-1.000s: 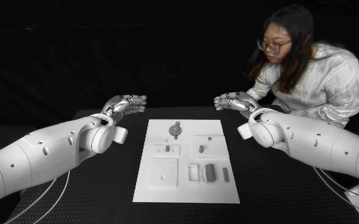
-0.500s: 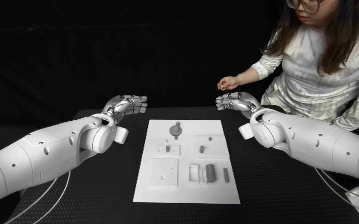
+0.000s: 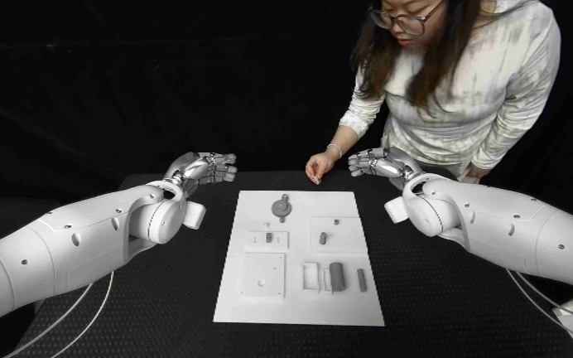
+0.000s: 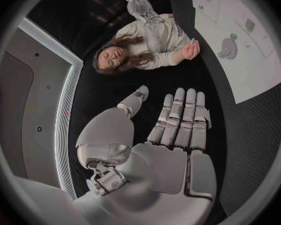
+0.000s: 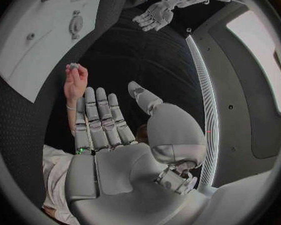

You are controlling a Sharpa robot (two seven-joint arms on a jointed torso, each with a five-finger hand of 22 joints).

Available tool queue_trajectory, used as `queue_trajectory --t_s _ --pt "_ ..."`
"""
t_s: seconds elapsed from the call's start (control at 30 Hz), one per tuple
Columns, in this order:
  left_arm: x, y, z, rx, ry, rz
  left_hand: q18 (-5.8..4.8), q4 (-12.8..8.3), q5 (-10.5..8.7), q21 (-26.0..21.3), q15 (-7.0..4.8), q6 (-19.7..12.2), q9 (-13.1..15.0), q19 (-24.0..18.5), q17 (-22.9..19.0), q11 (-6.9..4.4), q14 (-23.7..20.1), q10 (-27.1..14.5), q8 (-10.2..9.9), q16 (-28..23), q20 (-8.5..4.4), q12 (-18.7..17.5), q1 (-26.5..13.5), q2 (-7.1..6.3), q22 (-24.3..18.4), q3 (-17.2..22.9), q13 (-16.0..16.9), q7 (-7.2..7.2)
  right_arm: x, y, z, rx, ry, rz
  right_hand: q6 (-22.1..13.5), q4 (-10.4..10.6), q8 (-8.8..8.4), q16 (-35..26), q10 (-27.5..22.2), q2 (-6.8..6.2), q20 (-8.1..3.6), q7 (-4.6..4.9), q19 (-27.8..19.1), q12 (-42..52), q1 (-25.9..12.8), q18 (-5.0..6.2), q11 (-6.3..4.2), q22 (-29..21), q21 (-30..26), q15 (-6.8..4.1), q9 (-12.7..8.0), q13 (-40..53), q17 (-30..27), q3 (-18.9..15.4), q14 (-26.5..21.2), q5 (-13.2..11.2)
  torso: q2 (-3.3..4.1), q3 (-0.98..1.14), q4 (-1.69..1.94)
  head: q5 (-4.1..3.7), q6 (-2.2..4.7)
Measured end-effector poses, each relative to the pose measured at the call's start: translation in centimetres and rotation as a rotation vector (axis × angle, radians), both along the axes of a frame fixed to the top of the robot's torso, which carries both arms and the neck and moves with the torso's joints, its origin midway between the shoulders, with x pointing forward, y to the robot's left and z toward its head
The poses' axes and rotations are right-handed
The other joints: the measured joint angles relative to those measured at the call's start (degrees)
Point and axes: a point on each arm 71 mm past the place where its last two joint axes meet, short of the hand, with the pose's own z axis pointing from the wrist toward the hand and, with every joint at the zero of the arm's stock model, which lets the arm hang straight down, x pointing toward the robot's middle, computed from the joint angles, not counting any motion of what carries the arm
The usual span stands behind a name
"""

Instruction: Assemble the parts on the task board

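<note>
Silver hands, left (image 3: 205,166) and right (image 3: 376,162), flat and empty; the right wrist view shows a person's hand (image 5: 76,78) pinching perhaps a part.

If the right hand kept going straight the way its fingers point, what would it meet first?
Probably the person's hand, just beyond the right hand and holding a small piece near the task board's far edge; depth is unclear.

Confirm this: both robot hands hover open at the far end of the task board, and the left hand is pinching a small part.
One detail is wrong: the left hand holds nothing; the left wrist view shows its fingers straight and bare. The small part is pinched by the person's hand, seen in the right wrist view. Both robot hands, including the right hand, do hover open by the task board's far end.
</note>
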Motion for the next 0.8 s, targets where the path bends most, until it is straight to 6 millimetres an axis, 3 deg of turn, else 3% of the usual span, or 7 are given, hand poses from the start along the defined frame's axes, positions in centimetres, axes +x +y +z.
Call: queue_trajectory --t_s 0.8 --pt "0.0 0.04 -0.03 0.001 0.004 0.0 0.0 0.0 0.0 0.0 0.01 0.4 0.0 0.4 0.4 -0.21 0.4 0.6 0.0 0.0 -0.41 0.0 0.5 -0.03 0.0 0.0 0.3 0.0 -0.24 0.32 0.03 0.002 0.001 0.011 0.2 0.0 0.21 0.3 0.6 0.23 0.0 0.06 0.8 0.0 0.2 0.01 -0.2 0.0 0.0 -0.34 0.0 0.1 0.0 0.0 0.3 0.0 0.0 -0.02 -0.01 0.04 -0.04"
